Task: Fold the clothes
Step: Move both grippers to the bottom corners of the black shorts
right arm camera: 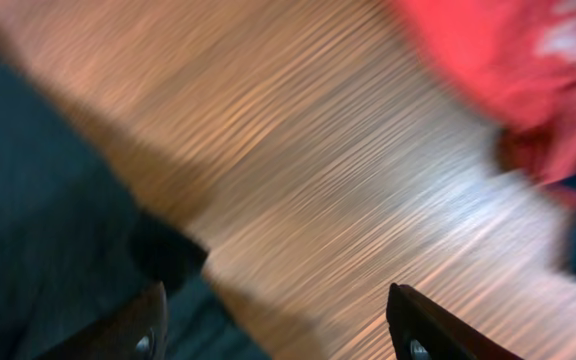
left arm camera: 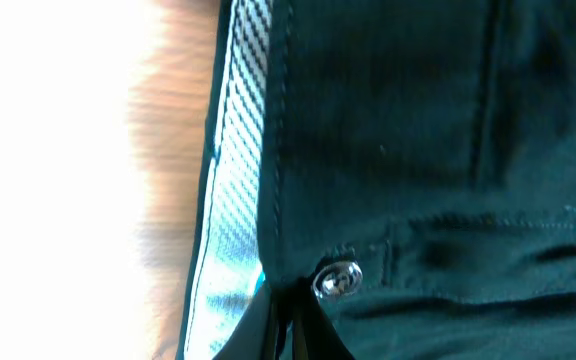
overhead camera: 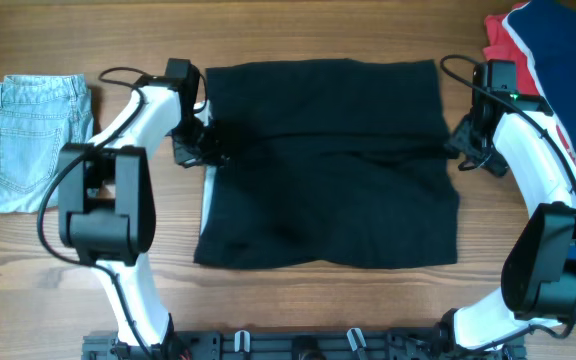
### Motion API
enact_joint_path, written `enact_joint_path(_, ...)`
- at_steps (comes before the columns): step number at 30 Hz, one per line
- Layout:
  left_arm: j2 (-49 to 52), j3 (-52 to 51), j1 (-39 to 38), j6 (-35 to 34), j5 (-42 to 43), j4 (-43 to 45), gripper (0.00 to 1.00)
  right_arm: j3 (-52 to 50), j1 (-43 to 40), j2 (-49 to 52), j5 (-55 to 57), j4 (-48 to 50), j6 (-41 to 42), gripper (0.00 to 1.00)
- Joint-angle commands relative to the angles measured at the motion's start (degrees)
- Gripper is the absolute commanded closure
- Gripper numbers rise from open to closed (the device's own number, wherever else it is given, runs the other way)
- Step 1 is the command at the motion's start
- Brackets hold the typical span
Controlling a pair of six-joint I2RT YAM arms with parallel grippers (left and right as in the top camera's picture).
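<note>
**Location.** The clothes (overhead camera: 328,170), one black garment, lie spread flat at the centre of the tabletop (overhead camera: 288,310), between the two arms. They are well apart from the denim shorts (overhead camera: 33,140) at the left and the red and navy garment (overhead camera: 548,50) at the far right.

**End effectors.** The left end effector (left arm camera: 288,315) is closed at the garment's left edge, beside a metal button (left arm camera: 338,280) and a striped inner band (left arm camera: 238,150). It appears to pinch the fabric there, though the wrist view is too tight to confirm this. The right end effector (right arm camera: 283,335) is open at the right edge, holding nothing, with bare wood between its fingers.

**Handling.** Expect light, limp, non-fragile fabric that drapes and slides easily on the wood. The stitched band is likely stiffer. Take hold at the side edges or corners, pinching all layers together.
</note>
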Motion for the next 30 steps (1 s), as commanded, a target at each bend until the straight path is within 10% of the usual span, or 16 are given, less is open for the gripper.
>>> enact_joint_path(1,-8.2,-1.0,2.4,0.9,-10.6,-2.7,0.96,-0.5,0.2,-4.5,-11.1,-3.6,-6.2,0.30)
enact_joint_path(2,-9.9,-1.0,2.8,0.6,-11.7,-3.8,0.96,-0.5,0.1,-6.4,-11.1,-4.6,-6.9,0.30)
enact_joint_path(5,-12.7,-1.0,3.4,-1.2,-11.7,-8.6,0.52,-0.5,0.2,-13.4,-11.6,-7.2,-7.1,0.26)
enact_joint_path(14,-12.9,-1.9,2.7,-5.1,-11.7,-19.2,0.53,-12.5,0.2,-25.0,-21.3,-9.9,-9.0,0.25)
enact_joint_path(30,-44.7,-34.7,-0.3,-21.0,-6.0,-4.4,0.58,-26.3,9.5,-29.7,-24.8,-3.6,-5.7,0.26)
